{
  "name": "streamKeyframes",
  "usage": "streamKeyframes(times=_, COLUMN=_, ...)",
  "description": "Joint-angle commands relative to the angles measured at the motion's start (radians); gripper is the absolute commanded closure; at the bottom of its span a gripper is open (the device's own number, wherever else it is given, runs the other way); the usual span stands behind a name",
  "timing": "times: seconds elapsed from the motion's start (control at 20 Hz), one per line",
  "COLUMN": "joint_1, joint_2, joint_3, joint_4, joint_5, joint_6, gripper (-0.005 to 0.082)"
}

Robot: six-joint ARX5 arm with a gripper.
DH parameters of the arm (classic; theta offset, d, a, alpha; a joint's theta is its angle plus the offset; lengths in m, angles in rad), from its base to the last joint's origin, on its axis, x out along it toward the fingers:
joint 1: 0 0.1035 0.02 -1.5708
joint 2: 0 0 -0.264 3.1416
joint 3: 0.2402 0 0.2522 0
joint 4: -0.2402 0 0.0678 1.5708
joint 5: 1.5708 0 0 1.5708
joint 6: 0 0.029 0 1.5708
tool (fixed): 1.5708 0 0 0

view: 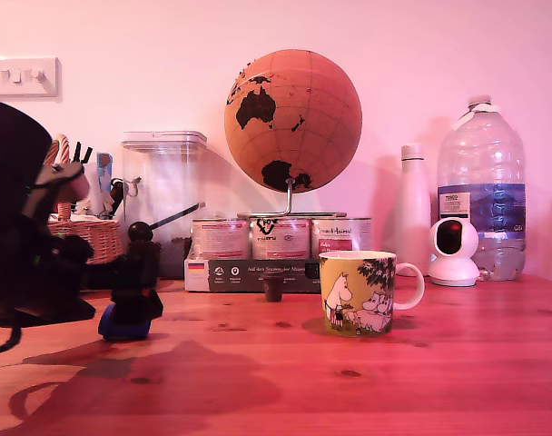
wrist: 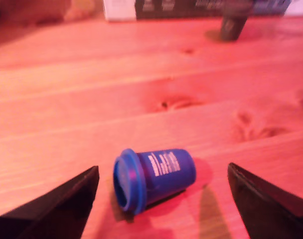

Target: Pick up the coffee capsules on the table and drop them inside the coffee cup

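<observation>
Gripper [wrist: 161, 199] open astride blue capsule [wrist: 154, 178] lying sideways

Exterior view: low, near tabletop height, looking level across the table [view: 421, 363] toward the back wall; the arm sits at the exterior view's left, the coffee cup [view: 358, 292] right of centre, mid-distance.

Wrist view: close above the wood, angled down and forward between the two fingers [wrist: 57, 204] of the gripper [wrist: 161, 191]; the blue capsule [wrist: 154, 177] fills the near field.

Shared: the blue capsule [view: 123, 322], the dark capsule [view: 273, 289] [wrist: 233, 22] standing farther back, and the box [view: 251, 273] [wrist: 191, 7] under the tins.
</observation>
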Motion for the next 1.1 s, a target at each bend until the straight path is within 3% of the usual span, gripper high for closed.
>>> streamKeyframes(times=0.0, joint_1=-0.002, joint_2=0.018, joint_3=0.016, joint_4=-0.011, joint_5=-0.012, joint_6=-0.009, gripper=0.0025)
streamKeyframes(times=0.45, joint_1=0.016, joint_2=0.026, joint_3=0.048, joint_4=-0.085, joint_5=-0.032, joint_6=-0.028, gripper=0.005)
streamKeyframes(times=0.6, joint_1=0.016, joint_2=0.027, joint_3=0.062, joint_4=-0.108, joint_5=-0.032, joint_6=-0.027, gripper=0.018)
streamKeyframes(times=0.8, joint_1=0.016, joint_2=0.027, joint_3=0.071, joint_4=-0.113, joint_5=-0.03, joint_6=-0.027, gripper=0.0426)
streamKeyframes(times=1.05, joint_1=0.016, joint_2=0.027, joint_3=0.072, joint_4=-0.113, joint_5=-0.023, joint_6=-0.018, gripper=0.0453)
